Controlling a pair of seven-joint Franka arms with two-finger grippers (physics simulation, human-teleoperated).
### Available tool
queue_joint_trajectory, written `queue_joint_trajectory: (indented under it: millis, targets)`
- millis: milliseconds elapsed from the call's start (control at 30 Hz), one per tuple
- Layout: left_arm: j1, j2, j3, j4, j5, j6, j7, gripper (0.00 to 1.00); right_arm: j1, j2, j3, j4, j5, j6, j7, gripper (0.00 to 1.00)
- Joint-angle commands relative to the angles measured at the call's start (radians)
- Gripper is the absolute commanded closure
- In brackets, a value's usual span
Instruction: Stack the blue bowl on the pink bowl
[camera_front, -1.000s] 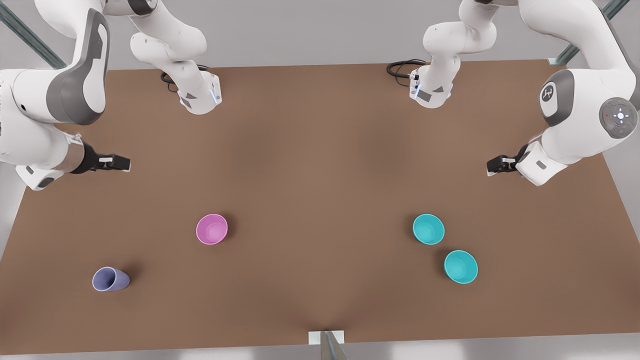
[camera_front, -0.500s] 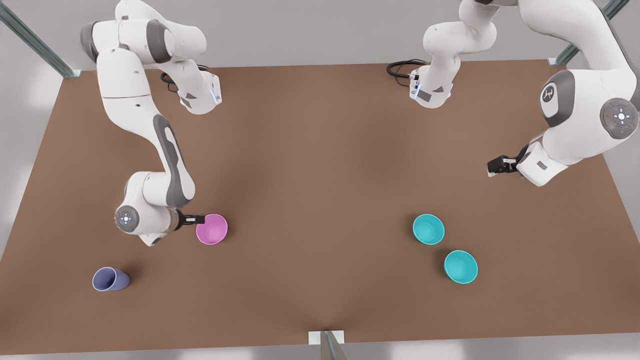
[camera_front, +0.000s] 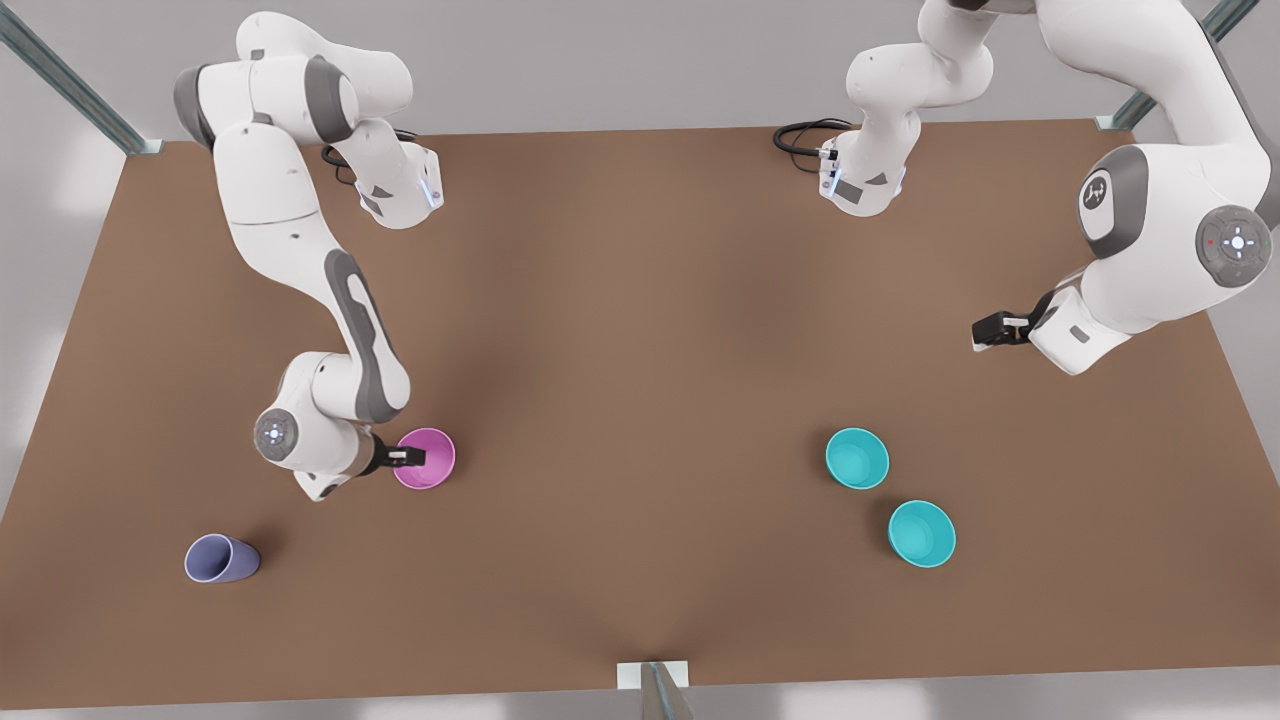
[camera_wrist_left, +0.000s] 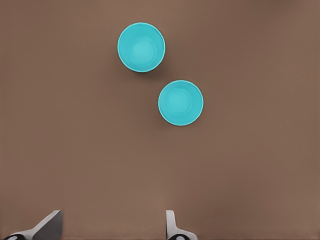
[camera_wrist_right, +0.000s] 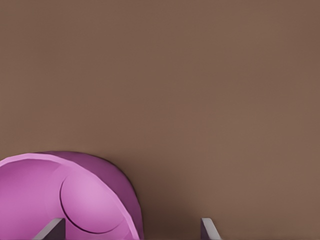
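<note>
Start at the front view's left. The lilac cup (camera_front: 221, 559) stands upright on the counter (camera_front: 640, 330), well apart from everything, and plays no part. Just beyond it, the right end effector (camera_front: 408, 458) has swung in from the counter's edge within the last second and now sits over the near rim of the pink bowl (camera_front: 425, 458). In the right wrist view its fingertips (camera_wrist_right: 51, 229) stand spread, one tip above the bowl's inside and one outside it, so the end effector is open and straddling the wall. You have no grip on the bowl yet.

That is odd for this task: the pink bowl is the base, so by my reading it should stay put and the blue one should travel.

Moving right, the two teal bowls sit upright, near each other but apart. The blue bowl (camera_front: 857, 458) is the one closer to the pink; its twin (camera_front: 921, 534) lies farther right. Neither has shifted.

At the far right, the left end effector (camera_front: 988, 331) waits high, fingers (camera_wrist_left: 171, 225) apart, holding nothing, looking down on both teal bowls.
</note>
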Motion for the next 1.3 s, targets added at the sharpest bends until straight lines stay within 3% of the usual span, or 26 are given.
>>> queue_joint_trajectory:
  millis: [0,67,100,200,267,300,433,533,633,733,800,967,1100,1133,1167,1267]
  targets:
    - [0.0,-0.001,0.0,0.0,0.0,-0.013,-0.001,0.0,0.0,0.007,0.0,-0.001,0.016,0.013,-0.053,0.0]
    - [0.0,-0.002,0.0,0.0,0.002,-0.015,-0.001,0.0,0.0,0.011,0.002,-0.001,0.022,0.013,-0.053,0.0]
    - [0.0,-0.002,0.0,0.0,0.002,-0.015,-0.001,0.0,0.0,0.013,0.002,0.0,0.028,0.013,-0.053,0.08]
    - [0.0,-0.002,0.0,0.0,0.002,-0.015,-0.001,0.0,0.0,0.013,0.002,0.0,0.03,0.008,-0.055,0.64]
    - [0.0,-0.002,0.0,0.0,0.002,-0.015,-0.001,0.0,0.0,0.011,0.002,0.002,0.028,0.005,-0.055,0.77]
    - [0.0,-0.004,0.0,0.002,0.002,-0.015,-0.002,0.0,0.0,0.011,0.002,0.006,0.028,-0.002,-0.055,0.79]
    - [0.0,-0.004,0.0,0.002,0.002,-0.015,-0.002,0.0,-0.003,-0.01,0.002,0.019,0.03,-0.059,-0.061,0.79]
    - [0.0,-0.007,0.0,0.002,0.002,-0.015,-0.002,0.0,0.033,-0.07,0.009,0.092,0.114,-0.219,-0.039,0.79]
    - [0.0,-0.005,0.0,0.002,0.0,-0.015,-0.002,0.0,0.178,-0.058,0.009,0.223,0.163,-0.254,0.215,0.79]
    - [0.0,-0.004,0.0,0.002,0.002,-0.015,-0.002,0.0,0.381,0.154,0.009,0.549,0.228,-0.245,0.7,0.79]
    - [0.0,-0.004,0.0,0.002,0.0,-0.015,-0.004,0.0,0.481,0.261,0.009,0.678,0.225,-0.161,0.919,0.79]
    - [0.0,-0.001,0.0,0.0,0.0,-0.015,-0.002,0.0,0.606,0.387,0.0,0.678,0.186,0.189,0.985,0.79]
    - [0.0,-0.001,0.0,0.0,0.0,-0.015,-0.002,0.0,0.611,0.419,-0.001,0.677,0.148,0.251,0.981,0.79]
    - [0.0,-0.004,0.0,0.002,0.0,-0.015,-0.002,0.0,0.611,0.427,-0.001,0.678,0.147,0.261,0.978,0.51]
    - [0.0,-0.004,0.0,0.002,0.0,-0.015,-0.004,0.0,0.613,0.436,-0.001,0.677,0.147,0.297,0.979,0.0]
    - [0.0,0.007,0.001,0.0,0.0,-0.013,-0.004,0.0,0.616,0.436,-0.001,0.68,0.147,0.301,0.982,0.0]
